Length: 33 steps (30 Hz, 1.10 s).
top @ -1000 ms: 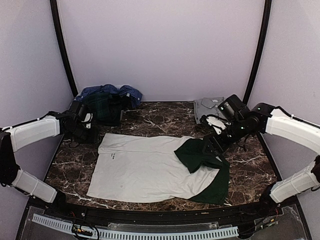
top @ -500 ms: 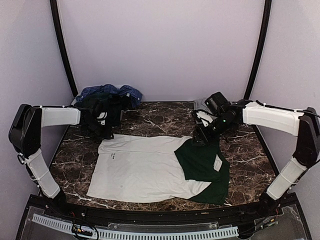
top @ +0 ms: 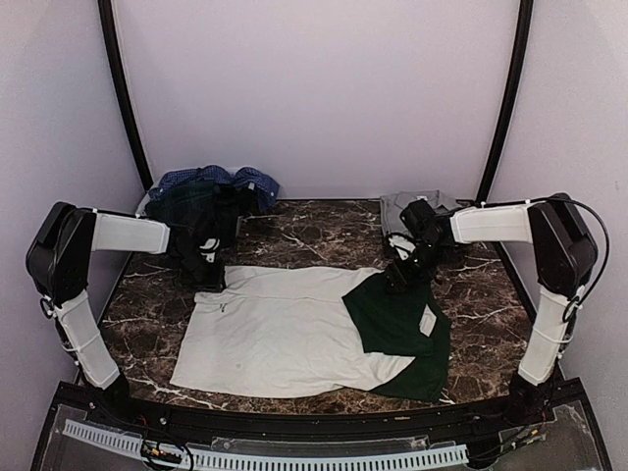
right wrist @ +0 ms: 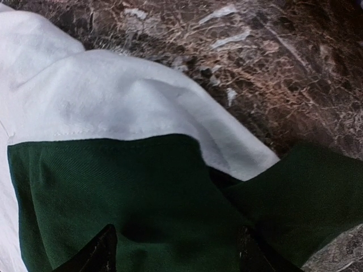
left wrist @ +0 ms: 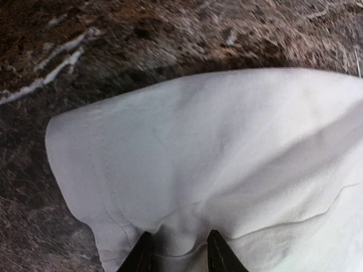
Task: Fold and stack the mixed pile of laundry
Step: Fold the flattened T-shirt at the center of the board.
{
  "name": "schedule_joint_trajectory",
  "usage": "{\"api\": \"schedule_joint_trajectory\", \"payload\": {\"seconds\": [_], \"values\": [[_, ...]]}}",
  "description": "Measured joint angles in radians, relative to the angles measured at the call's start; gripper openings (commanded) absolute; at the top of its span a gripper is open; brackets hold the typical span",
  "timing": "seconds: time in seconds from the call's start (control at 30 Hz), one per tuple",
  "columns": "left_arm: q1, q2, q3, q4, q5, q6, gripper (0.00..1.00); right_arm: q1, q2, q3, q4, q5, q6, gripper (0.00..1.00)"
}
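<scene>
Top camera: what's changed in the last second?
The left end effector swung in from beside the laundry pile to the white tee's far left corner, jaws narrowing around it. The right end effector came down open over the green sleeve, which now lies flat. Tee body and pile stayed put.

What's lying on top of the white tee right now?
A dark green sleeve lies folded over the right side of the white tee. Whatever is beneath that sleeve is covered.

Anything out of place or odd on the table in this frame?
Nothing spilled or damaged. The white tee lies flat but lopsided: a dark green sleeve is folded over its right side, while no green shows on its left.
</scene>
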<state>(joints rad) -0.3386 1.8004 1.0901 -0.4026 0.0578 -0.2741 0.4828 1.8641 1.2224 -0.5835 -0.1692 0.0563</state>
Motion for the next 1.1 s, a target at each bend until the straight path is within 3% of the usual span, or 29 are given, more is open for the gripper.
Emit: {"api": "schedule_joint_trajectory", "payload": {"seconds": [0.13, 0.23, 0.43, 0.63, 0.9, 1.1], "values": [[-0.039, -0.078, -0.062, -0.016, 0.009, -0.023, 0.45, -0.010, -0.003, 0.027, -0.002, 0.037, -0.026, 0.65], [-0.024, -0.191, -0.105, -0.024, 0.021, -0.049, 0.48, 0.012, -0.040, 0.030, 0.010, 0.042, -0.055, 0.63], [0.097, -0.357, -0.120, -0.006, 0.034, -0.103, 0.49, 0.210, -0.098, 0.096, 0.061, 0.039, -0.105, 0.49], [0.145, -0.339, -0.159, 0.005, 0.047, -0.155, 0.48, 0.365, 0.031, 0.227, 0.096, 0.082, -0.136, 0.37], [0.158, -0.310, -0.182, 0.013, 0.058, -0.182, 0.47, 0.411, 0.243, 0.361, 0.083, 0.161, -0.165, 0.36], [0.163, -0.303, -0.185, 0.014, 0.061, -0.183, 0.47, 0.416, 0.306, 0.436, 0.071, 0.203, -0.185, 0.37]]}}
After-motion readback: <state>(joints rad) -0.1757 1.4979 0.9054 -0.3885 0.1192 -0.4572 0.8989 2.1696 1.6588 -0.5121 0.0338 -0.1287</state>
